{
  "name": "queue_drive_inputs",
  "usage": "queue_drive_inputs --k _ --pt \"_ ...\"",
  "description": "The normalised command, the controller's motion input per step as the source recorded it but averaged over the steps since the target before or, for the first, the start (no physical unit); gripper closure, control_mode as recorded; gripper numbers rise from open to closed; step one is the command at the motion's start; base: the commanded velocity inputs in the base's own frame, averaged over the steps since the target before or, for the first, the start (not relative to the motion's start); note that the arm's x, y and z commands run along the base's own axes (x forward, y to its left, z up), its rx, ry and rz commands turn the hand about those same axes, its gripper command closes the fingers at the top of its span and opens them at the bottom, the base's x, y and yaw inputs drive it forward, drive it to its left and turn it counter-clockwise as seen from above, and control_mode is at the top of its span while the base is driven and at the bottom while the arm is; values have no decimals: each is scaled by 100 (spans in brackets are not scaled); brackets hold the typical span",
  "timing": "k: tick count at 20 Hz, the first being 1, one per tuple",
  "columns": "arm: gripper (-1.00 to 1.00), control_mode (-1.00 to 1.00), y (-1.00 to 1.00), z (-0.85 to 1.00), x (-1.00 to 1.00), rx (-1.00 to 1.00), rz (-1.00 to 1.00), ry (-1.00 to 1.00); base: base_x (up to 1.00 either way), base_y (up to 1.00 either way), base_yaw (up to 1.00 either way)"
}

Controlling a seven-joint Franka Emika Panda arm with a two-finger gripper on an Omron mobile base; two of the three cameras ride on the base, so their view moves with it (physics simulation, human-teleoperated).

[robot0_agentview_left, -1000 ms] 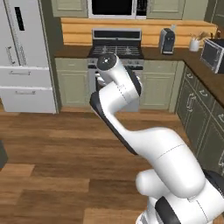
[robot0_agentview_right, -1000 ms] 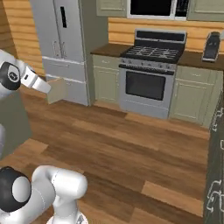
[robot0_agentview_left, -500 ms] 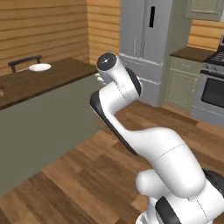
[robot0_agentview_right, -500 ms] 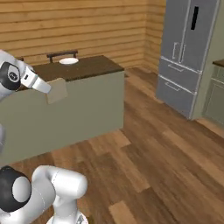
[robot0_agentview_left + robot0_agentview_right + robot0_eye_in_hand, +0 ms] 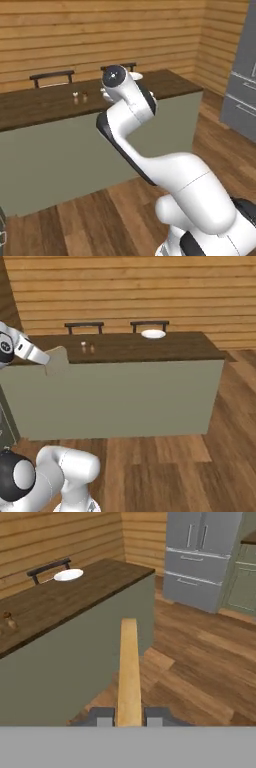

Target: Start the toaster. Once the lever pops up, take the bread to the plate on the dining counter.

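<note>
Toasting stage judged done: bread (image 5: 129,672) out of toaster, clamped between pincer (image 5: 129,716) fingers, held in air on near side of counter (image 5: 150,348), short of its front. Left: carry to plate (image 5: 153,334) at far edge, well apart from bread; set down, release. Bread seen edge-on in hand view, long axis running straight out from pincer, faces upright. Shakers (image 5: 87,347) mid-counter, left of plate.

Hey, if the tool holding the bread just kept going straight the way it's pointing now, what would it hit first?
Probably the grey-beige front of the dining counter, near its end corner. The tool grips the bread edge-on, so the slice would touch first. Depth is unclear; it might slip past toward the floor.
</note>
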Motion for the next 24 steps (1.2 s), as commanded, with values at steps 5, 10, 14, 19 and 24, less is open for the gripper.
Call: queue_drive_inputs --k 5,10,14,19,24 --pt "100 100 0 0 0 0 0 0 100 -51 36" --pt "100 100 0 0 0 0 0 0 100 -87 28" --pt "100 100 0 0 0 0 0 0 100 -92 29" --pt "100 100 0 0 0 0 0 0 100 -74 27" --pt "100 100 0 0 0 0 0 0 100 -51 23"
